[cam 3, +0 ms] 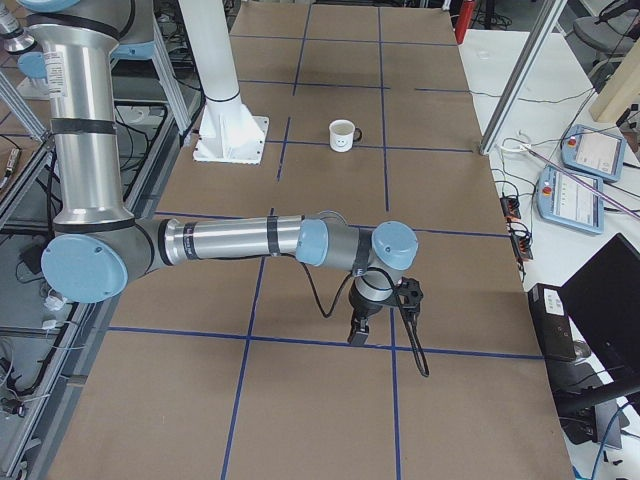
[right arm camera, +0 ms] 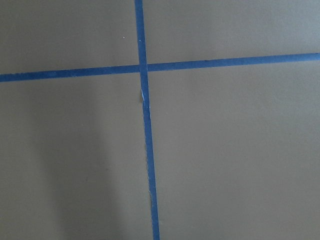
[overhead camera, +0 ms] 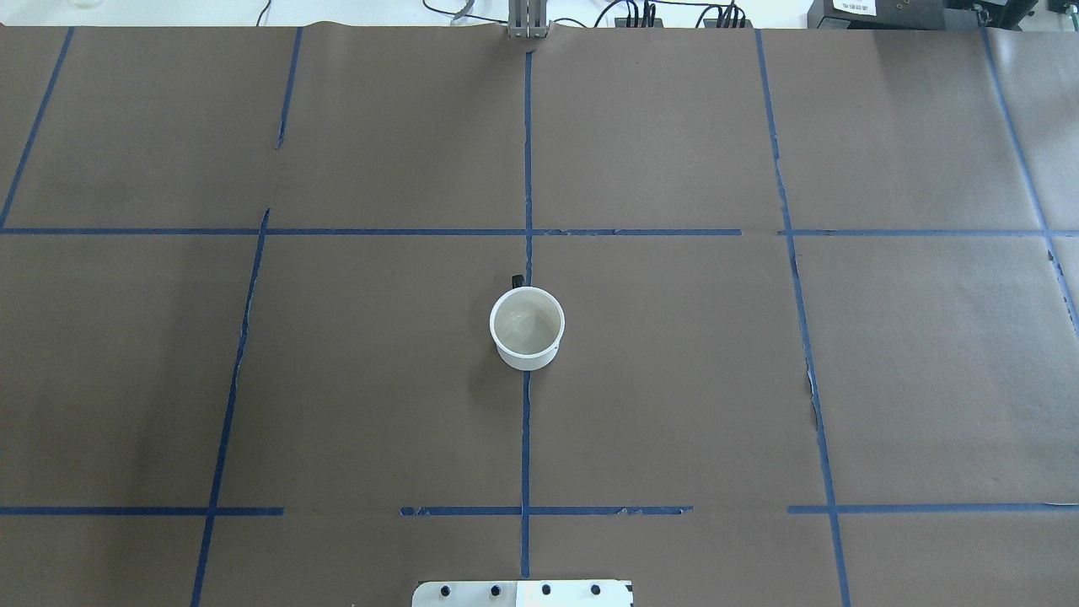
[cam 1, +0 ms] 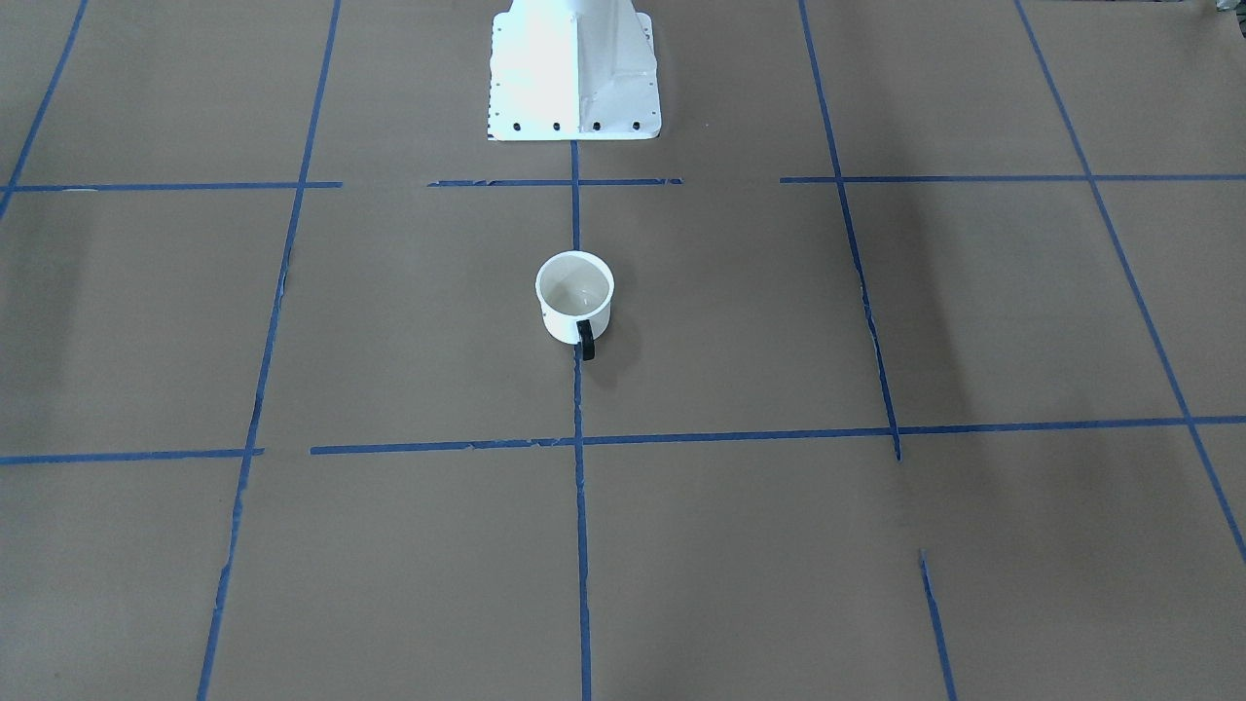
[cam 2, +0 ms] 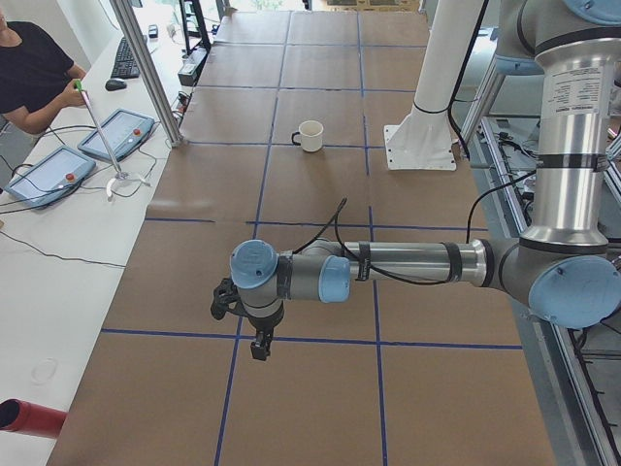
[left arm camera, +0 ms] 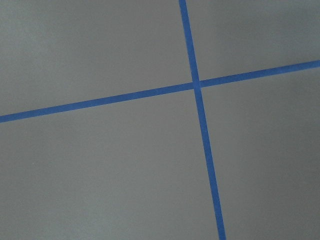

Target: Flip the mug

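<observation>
Mug (cam 1: 574, 297), white, smooth and cylindrical, stands upright, mouth up, on a blue tape line (cam 1: 581, 506) at the middle of the table (cam 1: 389, 321), which is covered in brown paper. Its black loop handle (cam 1: 585, 341) faces the front camera. Overhead, the pale inside shows. From the left end, the left gripper (cam 2: 259, 347) hangs well apart from the mug. From the right end, so does the right gripper (cam 3: 357, 335). Whether either pair of fingers is open or closed cannot be told. Both wrist cameras show matte paper and crossed tape.
</observation>
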Available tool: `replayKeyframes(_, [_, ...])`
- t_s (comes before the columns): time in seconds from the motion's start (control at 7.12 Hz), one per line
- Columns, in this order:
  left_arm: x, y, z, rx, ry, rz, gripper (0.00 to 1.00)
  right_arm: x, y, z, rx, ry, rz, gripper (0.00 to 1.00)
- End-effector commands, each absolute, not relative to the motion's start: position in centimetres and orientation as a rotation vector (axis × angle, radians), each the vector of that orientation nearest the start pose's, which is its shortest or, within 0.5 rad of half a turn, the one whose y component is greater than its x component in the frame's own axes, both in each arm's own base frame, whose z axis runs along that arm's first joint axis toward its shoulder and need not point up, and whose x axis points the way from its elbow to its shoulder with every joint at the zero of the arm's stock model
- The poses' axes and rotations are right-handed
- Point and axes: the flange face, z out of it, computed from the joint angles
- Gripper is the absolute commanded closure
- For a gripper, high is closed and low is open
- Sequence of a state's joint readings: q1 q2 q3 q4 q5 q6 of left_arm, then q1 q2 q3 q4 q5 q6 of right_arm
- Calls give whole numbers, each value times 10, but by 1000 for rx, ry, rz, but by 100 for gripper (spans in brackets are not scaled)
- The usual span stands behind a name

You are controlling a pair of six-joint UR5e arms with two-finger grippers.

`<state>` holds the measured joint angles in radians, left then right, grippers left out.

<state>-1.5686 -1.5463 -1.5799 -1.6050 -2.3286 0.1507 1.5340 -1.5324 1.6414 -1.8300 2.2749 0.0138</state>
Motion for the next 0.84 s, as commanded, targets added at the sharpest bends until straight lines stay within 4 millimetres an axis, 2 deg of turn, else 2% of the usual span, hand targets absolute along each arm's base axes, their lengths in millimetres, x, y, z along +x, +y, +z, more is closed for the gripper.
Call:
replayKeyframes(0.0, [-64,-482,665,58,756,123,0,51,-496,635,-162,-699,31,0])
replayKeyframes(0.7, [-63,-483,663,55,756,110,0,51,-496,635,-162,-699,31,0])
